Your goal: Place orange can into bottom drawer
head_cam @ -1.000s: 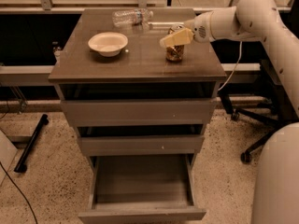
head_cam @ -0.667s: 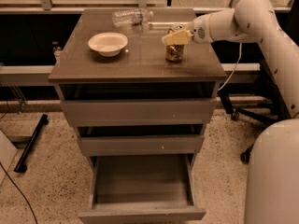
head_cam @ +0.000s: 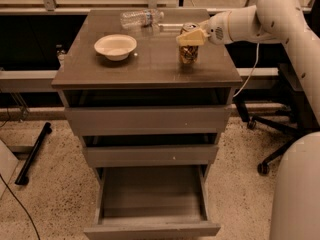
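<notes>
The orange can (head_cam: 188, 54) stands upright on the right part of the cabinet top (head_cam: 150, 66). My gripper (head_cam: 190, 36) reaches in from the right and is shut on the can's upper part, with its near finger (head_cam: 190, 37) lying across the can's front. The can still rests on the top. The bottom drawer (head_cam: 152, 196) is pulled out wide below, and its grey inside holds nothing. The two shallower drawers (head_cam: 147, 119) above it stand slightly open.
A white bowl (head_cam: 115, 46) sits on the left of the cabinet top. A clear plastic bottle (head_cam: 141, 18) lies on its side at the back. An office chair base (head_cam: 272, 134) stands on the floor to the right. A black bar (head_cam: 33, 153) lies on the floor at the left.
The gripper has stayed at the can, shifting only slightly. The can has not left the cabinet top. The drawers have not moved.
</notes>
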`<state>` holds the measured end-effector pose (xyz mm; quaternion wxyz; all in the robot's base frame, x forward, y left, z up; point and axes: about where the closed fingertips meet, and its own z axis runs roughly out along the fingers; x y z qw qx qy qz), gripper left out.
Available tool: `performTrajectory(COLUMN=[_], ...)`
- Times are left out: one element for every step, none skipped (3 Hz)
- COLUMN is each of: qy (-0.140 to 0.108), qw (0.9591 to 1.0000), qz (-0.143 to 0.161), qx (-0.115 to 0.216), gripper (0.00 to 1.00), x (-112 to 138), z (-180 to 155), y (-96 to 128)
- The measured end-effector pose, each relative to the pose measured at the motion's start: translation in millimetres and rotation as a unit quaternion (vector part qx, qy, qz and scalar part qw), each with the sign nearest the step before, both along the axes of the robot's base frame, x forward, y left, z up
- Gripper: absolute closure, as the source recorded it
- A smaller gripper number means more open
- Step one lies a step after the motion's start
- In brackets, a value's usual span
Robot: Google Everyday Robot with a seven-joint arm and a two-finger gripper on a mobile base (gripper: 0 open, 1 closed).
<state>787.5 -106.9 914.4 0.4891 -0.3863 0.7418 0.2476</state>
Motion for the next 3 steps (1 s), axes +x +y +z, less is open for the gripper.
performTrajectory(qy=[-0.035, -0.071, -0.095], qw=[0.999, 0.9959, 0.9925], qz=[0.015, 0.031, 0.047], qx=[-0.023, -0.046, -0.06], gripper=[1.0, 1.0, 1.0], x=[-27, -70, -124], z=[26, 52, 66], y=[0, 1, 6])
